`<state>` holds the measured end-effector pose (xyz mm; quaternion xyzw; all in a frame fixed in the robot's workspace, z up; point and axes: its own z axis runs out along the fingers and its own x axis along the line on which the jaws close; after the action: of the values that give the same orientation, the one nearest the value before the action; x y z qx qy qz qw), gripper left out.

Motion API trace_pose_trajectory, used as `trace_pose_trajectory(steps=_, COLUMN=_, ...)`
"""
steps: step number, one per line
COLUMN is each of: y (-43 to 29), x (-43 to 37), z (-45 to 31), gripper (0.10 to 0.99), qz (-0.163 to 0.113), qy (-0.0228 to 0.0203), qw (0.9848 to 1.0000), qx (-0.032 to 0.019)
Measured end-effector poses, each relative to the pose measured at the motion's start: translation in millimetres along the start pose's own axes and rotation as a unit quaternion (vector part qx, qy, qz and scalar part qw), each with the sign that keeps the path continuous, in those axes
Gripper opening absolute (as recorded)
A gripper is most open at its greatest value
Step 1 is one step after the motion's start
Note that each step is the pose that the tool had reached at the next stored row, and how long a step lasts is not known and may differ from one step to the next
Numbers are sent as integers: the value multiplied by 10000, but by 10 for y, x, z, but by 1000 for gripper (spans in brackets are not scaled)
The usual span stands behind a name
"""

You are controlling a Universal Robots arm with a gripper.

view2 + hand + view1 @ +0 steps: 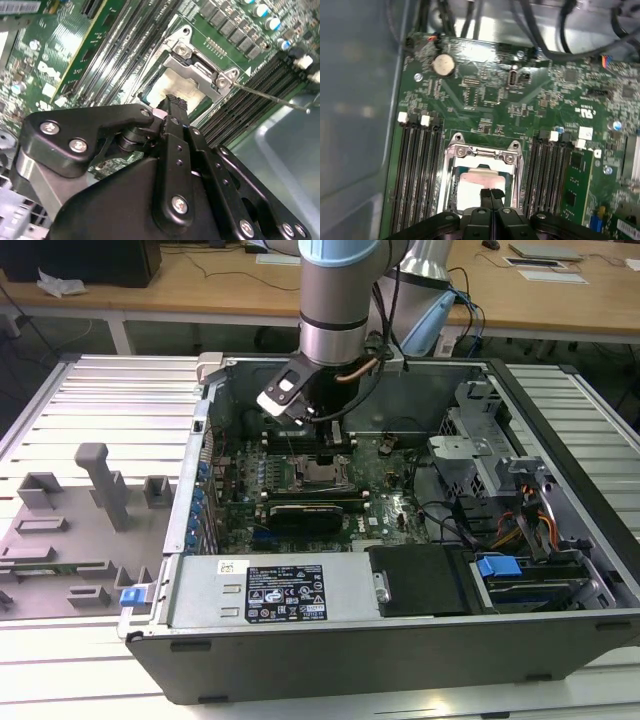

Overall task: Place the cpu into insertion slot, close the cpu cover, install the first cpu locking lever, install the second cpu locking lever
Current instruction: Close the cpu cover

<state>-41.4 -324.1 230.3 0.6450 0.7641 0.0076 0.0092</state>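
**If lowered blind from here**

While looking down past the gripper (491, 193), finds its fingers (486, 198) pinched together, nothing visible between them, tips right over the chip (470, 186). Sits in the socket (322, 472), ringed by the metal cover (482, 150), seemingly folded down. Risks scraping the chip's pale top or shifting the cover if pushed down off-centre. Could catch the thin lever (270, 97) sticking out just beyond, apparently not latched. Cannot tell touching from hovering at the tips. Loses the near half of chip and cover behind the gripper's black body.
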Motion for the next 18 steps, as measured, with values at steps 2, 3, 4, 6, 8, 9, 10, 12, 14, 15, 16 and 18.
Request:
trace_pose_trajectory(steps=2, y=0, x=0, z=2, gripper=106, qz=-315, qy=2, qw=9995, qx=-1)
trace_pose_trajectory(steps=3, y=0, x=0, z=3, gripper=106, qz=-484, qy=6, qw=9988, qx=-2)
trace_pose_trajectory(steps=4, y=0, x=1, z=4, gripper=106, qz=-588, qy=9, qw=9983, qx=-3)
trace_pose_trajectory(steps=6, y=0, x=0, z=4, gripper=106, qz=-851, qy=15, qw=9964, qx=-4)
trace_pose_trajectory(steps=8, y=0, x=0, z=5, gripper=106, qz=-1171, qy=22, qw=9931, qx=-5)
trace_pose_trajectory(steps=9, y=0, x=0, z=5, gripper=106, qz=-1263, qy=24, qw=9920, qx=-5)
trace_pose_trajectory(steps=10, y=0, x=0, z=5, gripper=106, qz=-1406, qy=28, qw=9901, qx=-6)
trace_pose_trajectory(steps=12, y=0, x=0, z=5, gripper=106, qz=-1592, qy=32, qw=9872, qx=-7)
trace_pose_trajectory(steps=14, y=0, x=0, z=6, gripper=106, qz=-1828, qy=38, qw=9831, qx=-8)
trace_pose_trajectory(steps=15, y=0, x=0, z=6, gripper=106, qz=-1909, qy=40, qw=9816, qx=-8)
trace_pose_trajectory(steps=16, y=0, x=0, z=6, gripper=106, qz=-2023, qy=42, qw=9793, qx=-9)
trace_pose_trajectory(steps=18, y=0, x=0, z=6, gripper=106, qz=-2266, qy=48, qw=9740, qx=-10)
